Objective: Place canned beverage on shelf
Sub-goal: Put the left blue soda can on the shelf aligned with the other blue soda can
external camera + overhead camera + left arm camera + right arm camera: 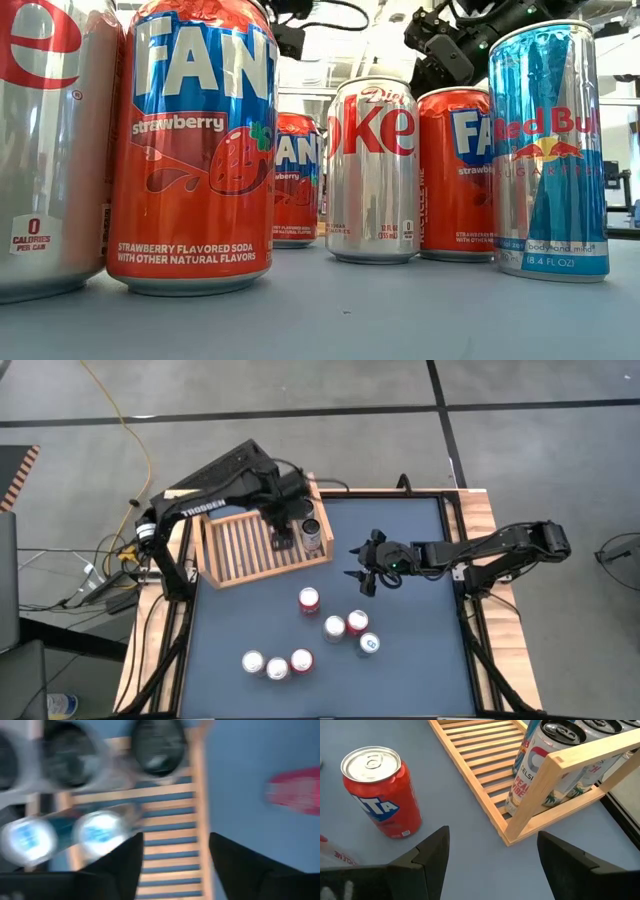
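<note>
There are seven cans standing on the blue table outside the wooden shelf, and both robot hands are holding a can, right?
Not quite. Seven cans do stand on the table outside the shelf, but neither hand holds one. The right wrist view shows the right gripper open and empty, and the left wrist view shows the left gripper open over the shelf slats.

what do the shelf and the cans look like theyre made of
The shelf looks like pale unfinished wood: visible grain, slatted boards. The red Fanta can looks like thin metal, probably aluminium: shiny silver top with pull tab, glossy printed wall.
</note>
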`<state>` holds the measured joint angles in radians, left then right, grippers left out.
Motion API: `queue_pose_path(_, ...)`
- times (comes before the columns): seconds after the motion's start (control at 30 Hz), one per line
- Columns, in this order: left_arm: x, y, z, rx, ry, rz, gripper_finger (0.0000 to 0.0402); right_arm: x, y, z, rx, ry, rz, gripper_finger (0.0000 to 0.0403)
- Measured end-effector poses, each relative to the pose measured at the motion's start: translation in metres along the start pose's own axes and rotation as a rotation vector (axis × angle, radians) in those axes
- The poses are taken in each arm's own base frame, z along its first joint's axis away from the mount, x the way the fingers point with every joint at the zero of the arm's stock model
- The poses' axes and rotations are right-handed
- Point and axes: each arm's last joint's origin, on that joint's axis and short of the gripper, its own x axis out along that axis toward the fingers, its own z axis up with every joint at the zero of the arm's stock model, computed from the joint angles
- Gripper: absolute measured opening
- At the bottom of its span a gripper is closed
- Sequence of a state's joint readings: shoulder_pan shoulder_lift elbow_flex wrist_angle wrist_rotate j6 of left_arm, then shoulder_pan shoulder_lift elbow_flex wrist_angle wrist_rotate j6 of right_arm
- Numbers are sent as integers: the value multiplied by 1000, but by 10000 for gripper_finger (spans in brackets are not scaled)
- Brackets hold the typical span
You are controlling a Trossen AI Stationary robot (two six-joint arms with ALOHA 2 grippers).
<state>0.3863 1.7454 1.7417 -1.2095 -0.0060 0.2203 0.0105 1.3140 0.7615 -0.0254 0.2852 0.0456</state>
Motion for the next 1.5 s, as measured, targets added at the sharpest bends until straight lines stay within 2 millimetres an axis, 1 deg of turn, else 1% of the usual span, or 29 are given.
queue_pose_path(0.1, 12, -7, 0, 12, -6, -1, 123, 0, 0, 0, 0, 0, 0, 276)
queue_pose_path(0.2, 27, -4, -6, 6, 22, 17, 37, 0, 0, 0, -1, 4, 0, 276)
queue_pose_path(0.23, 32, -2, -8, -2, 26, 17, 19, 0, 0, -1, -3, 8, 1, 276)
queue_pose_path(0.27, 35, 2, -10, -13, 28, 14, 12, 0, 1, -1, -5, 14, 1, 276)
queue_pose_path(0.4, 46, 16, -17, -60, 28, 3, 3, 0, 1, -3, -5, 33, 1, 276)
queue_pose_path(0.57, 50, 34, -23, -112, 20, 13, 0, 0, 1, -4, -5, 35, 0, 276)
queue_pose_path(0.67, 54, 39, -28, -130, 36, 13, 0, 0, 1, -4, -5, 35, 0, 276)
queue_pose_path(0.8, 64, 37, -32, -143, 37, -18, 0, 0, 1, -4, -5, 35, 0, 276)
queue_pose_path(0.97, 74, 34, -33, -134, 17, 1, 0, 0, 0, -4, -3, 35, 0, 276)
queue_pose_path(1.5, 74, 36, -29, -145, -13, 54, 0, 0, 0, -4, -2, 35, 0, 276)
